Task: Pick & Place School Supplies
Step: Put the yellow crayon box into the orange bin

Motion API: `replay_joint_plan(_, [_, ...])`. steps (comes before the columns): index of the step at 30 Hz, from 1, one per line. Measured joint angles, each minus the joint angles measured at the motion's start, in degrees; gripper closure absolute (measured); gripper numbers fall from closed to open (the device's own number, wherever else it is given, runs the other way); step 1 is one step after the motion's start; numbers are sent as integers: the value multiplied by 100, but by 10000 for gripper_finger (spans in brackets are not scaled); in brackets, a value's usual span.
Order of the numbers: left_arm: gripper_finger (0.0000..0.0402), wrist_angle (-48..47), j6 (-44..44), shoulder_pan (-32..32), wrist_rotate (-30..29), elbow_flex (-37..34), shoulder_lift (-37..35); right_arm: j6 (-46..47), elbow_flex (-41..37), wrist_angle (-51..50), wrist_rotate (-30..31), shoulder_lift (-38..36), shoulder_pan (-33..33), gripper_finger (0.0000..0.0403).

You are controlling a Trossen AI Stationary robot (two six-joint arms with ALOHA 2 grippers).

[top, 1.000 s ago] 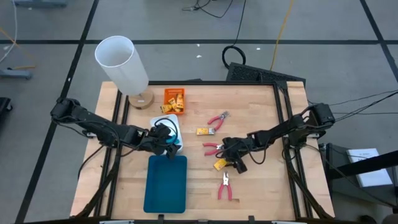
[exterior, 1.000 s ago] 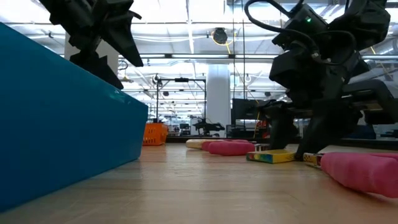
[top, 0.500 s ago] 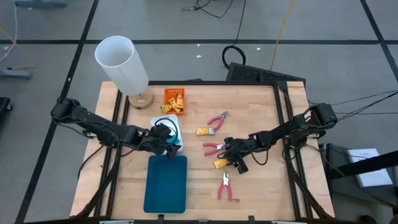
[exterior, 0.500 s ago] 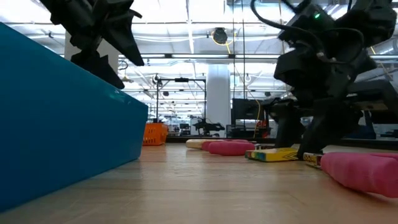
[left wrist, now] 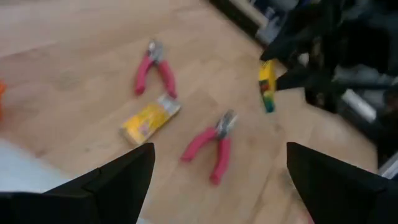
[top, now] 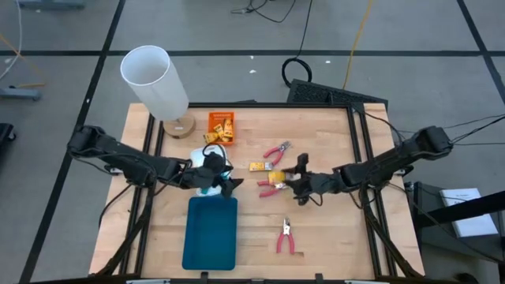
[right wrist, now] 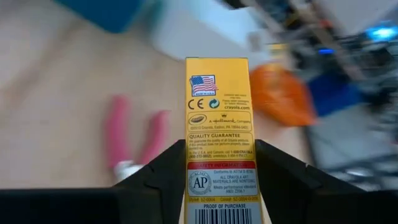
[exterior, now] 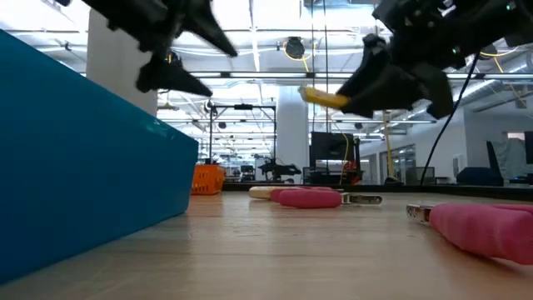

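Above mid-table — right gripper (top: 289, 181) clenched on yellow packet (right wrist: 217, 134), lifted; left gripper (top: 225, 186) spread wide — empty.

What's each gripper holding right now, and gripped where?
Right gripper holds a yellow crayon packet by one end, lifted off the table. Left gripper is open, empty.

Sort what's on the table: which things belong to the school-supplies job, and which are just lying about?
Job:
held crayon packet in the right hand
loose crayon packet
three red-handled pliers
orange tray
teal tray

Lying about:
white cylinder
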Motion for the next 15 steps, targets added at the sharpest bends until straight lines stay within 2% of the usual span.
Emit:
replay_joint_plan(4, [36, 1091, 194, 225, 27, 3, 409, -473, 4, 393, 675, -82, -11, 239])
replay_joint_plan(10, [36, 3399, 1016, 522, 390, 17, 1227, -1010, 11, 831, 1016, -62, -29, 241])
replay_joint_plan(15, [36, 4381, 1297, 676, 736, 13, 1721, -1201, 11, 1095, 1025, -62, -29, 239])
